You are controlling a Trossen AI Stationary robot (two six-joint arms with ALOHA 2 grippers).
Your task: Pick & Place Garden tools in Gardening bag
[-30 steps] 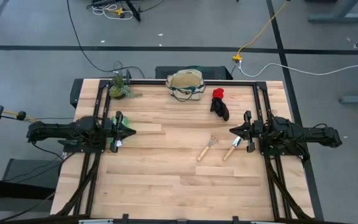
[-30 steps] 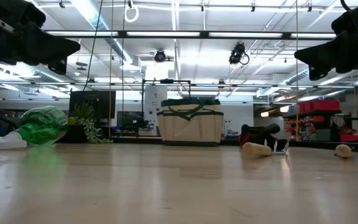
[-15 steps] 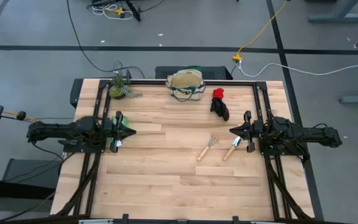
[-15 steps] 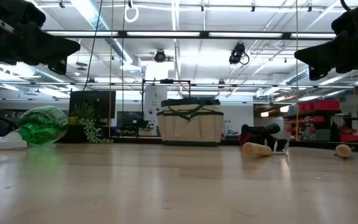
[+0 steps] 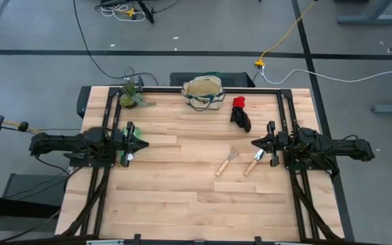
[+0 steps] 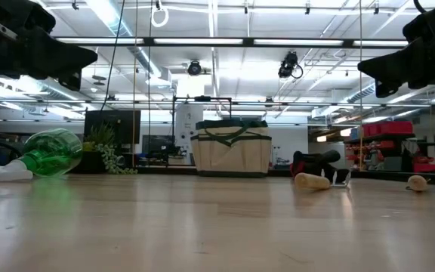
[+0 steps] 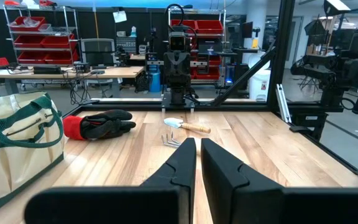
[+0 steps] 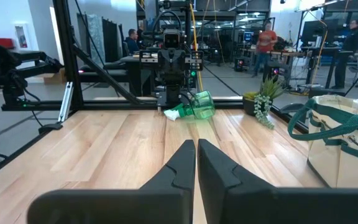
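high view, left to right: my left gripper (image 5: 141, 144) hangs closed and empty by the green plastic item (image 5: 136, 144); gardening bag (image 5: 203, 91) at the far edge, glove (image 5: 240, 113) beside it; rake (image 5: 226, 162), trowel (image 5: 254, 162); my right gripper (image 5: 255, 143) closed, empty. no writing readable.

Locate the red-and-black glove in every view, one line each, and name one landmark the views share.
High view: the red-and-black glove lies right of the gardening bag.
Low view: glove right of centre, right of the bag.
Left wrist view: glove beside the bag.
Right wrist view: not in it; the bag shows.
Shared landmark: the gardening bag.
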